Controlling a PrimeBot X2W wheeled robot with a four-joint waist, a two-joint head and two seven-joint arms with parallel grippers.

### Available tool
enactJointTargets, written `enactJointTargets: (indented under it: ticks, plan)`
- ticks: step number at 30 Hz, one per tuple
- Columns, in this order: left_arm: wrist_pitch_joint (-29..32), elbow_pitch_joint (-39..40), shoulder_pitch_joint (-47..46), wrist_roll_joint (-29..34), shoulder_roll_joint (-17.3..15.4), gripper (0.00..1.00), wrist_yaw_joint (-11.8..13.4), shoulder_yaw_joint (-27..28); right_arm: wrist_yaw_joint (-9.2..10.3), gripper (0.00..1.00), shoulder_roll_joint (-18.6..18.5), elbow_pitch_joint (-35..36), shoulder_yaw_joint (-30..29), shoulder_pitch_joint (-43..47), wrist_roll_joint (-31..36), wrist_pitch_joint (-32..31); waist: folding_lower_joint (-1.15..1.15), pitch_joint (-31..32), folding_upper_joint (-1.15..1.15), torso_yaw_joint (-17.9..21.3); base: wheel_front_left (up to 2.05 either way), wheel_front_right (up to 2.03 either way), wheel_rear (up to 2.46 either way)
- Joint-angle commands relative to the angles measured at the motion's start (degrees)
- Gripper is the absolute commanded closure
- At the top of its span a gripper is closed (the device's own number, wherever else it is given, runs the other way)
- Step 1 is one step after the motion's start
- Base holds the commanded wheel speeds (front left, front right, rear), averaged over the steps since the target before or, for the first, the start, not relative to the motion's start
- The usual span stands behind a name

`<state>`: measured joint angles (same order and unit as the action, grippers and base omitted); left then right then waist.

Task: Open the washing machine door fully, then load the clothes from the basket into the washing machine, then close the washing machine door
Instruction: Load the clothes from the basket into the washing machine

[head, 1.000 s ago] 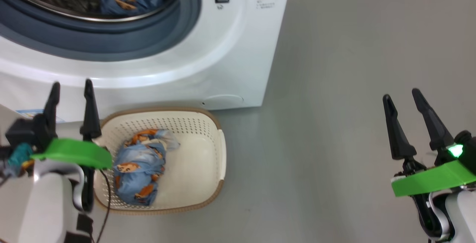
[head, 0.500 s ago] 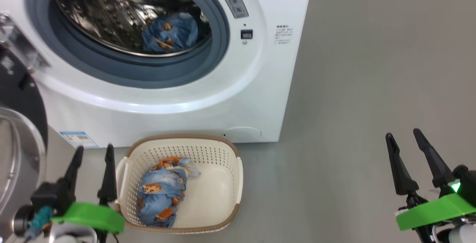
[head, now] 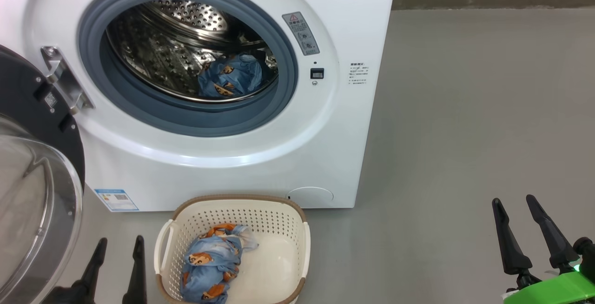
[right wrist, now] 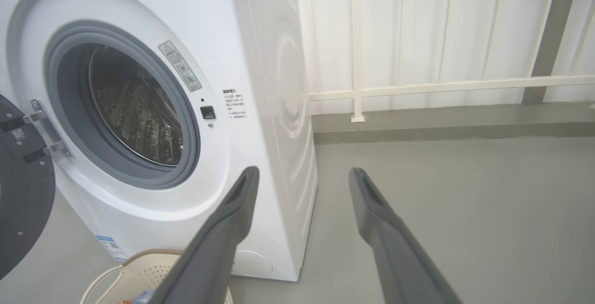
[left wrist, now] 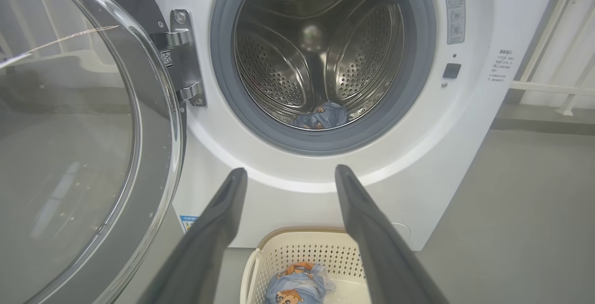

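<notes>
The washing machine (head: 334, 155) stands with its door (head: 32, 188) swung wide to the left, glass bowl facing out. One light blue printed garment (head: 230, 80) lies low in the steel drum. Another such garment (head: 209, 267) lies in the cream basket (head: 297, 229) on the floor in front of the machine. My left gripper (head: 118, 243) is open just left of the basket, empty. Far right, my right gripper (head: 513, 204) is also open and empty. In the left wrist view the left gripper (left wrist: 288, 174) points at the drum opening, with the door (left wrist: 93, 146) at left and the basket (left wrist: 297, 248) below.
Bare grey floor (head: 465, 132) spreads to the right of the machine. In the right wrist view a white railing (right wrist: 418, 85) runs behind the machine along a low kerb. A blue label (head: 116, 199) marks the machine's lower left corner.
The head view has tilted upward, bringing the whole drum opening and the open door into sight. Both grippers now sit lower in the picture and remain open and empty.
</notes>
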<state>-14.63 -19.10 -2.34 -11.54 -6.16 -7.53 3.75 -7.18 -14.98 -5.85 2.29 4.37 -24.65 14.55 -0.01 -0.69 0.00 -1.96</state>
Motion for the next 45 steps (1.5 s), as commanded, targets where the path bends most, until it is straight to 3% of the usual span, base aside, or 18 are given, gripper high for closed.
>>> enactJointTargets:
  ticks: [1, 24, 36, 45]
  plan:
    - [-0.37, 2.35, 0.0, -0.12, -0.67, 0.0, 0.05, 2.16, -0.31, 0.0, -1.17, 1.56, 0.58, -0.13, 0.46, 0.45, 0.01, 0.25, 0.0, -0.04, 0.0, 0.0, 0.0]
    - [-0.37, 2.09, 0.59, 0.24, 0.27, 0.0, 0.05, 2.38, -0.31, 0.0, -0.99, 2.21, 1.33, -1.5, 0.63, 0.45, 0.01, -2.51, 0.0, 0.5, 0.0, 0.0, 0.0]
    - [-0.37, -5.29, -6.78, 0.1, -0.15, 0.0, 0.04, 1.0, -0.31, 0.0, 0.47, 3.19, 2.73, -8.37, 0.59, 0.45, 0.01, -12.5, 0.0, 1.85, 0.0, 0.0, 0.0]
    - [-0.37, -15.92, -17.55, -1.1, -1.36, 0.0, 0.04, -1.86, -0.31, 0.0, 0.56, 3.77, 3.17, -14.0, 0.27, 0.45, 0.01, -21.72, 0.0, 2.97, 0.0, 0.0, 0.0]
